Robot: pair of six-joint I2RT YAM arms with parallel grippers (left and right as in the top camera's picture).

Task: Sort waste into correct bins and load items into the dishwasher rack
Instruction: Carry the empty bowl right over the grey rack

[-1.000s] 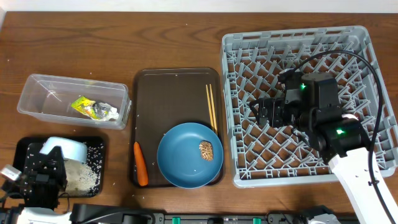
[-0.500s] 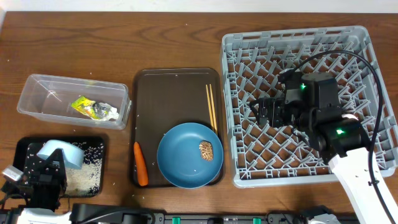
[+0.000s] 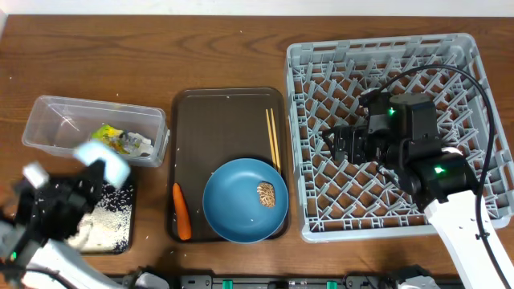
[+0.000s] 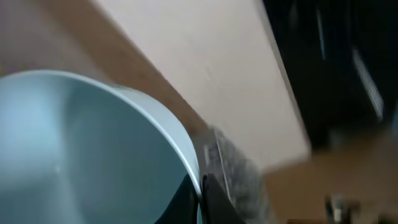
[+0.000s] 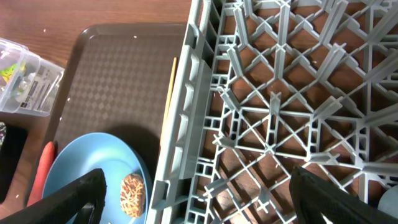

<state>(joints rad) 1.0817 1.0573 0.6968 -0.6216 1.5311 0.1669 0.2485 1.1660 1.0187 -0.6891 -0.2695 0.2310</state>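
My left gripper (image 3: 95,172) is shut on the rim of the small light-blue cup (image 3: 105,158), held blurred above the black tray (image 3: 122,186). Close up, the left gripper (image 4: 200,186) pinches the cup (image 4: 93,149) wall, one finger inside and one outside. White rice (image 3: 103,223) lies in the black tray. The yellow-green wrapper (image 3: 116,139) sits in the clear tub (image 3: 56,120). The blue plate (image 3: 233,210) carries the brown lump (image 3: 267,194), with the carrot (image 3: 182,212) and chopsticks (image 3: 273,136) beside it. My right gripper (image 3: 337,146) stands open over the grey rack (image 3: 377,50), nothing between its fingers.
The plate, carrot and chopsticks lie on a dark brown serving tray (image 3: 217,120) between the bins and the rack. In the right wrist view the rack's left wall (image 5: 186,124) runs between the open fingers, with the plate (image 5: 81,180) and lump (image 5: 132,194) below left.
My left arm has lifted the light-blue cup away from the black tray, up and to the right, leaving rice behind. The right arm has not moved.
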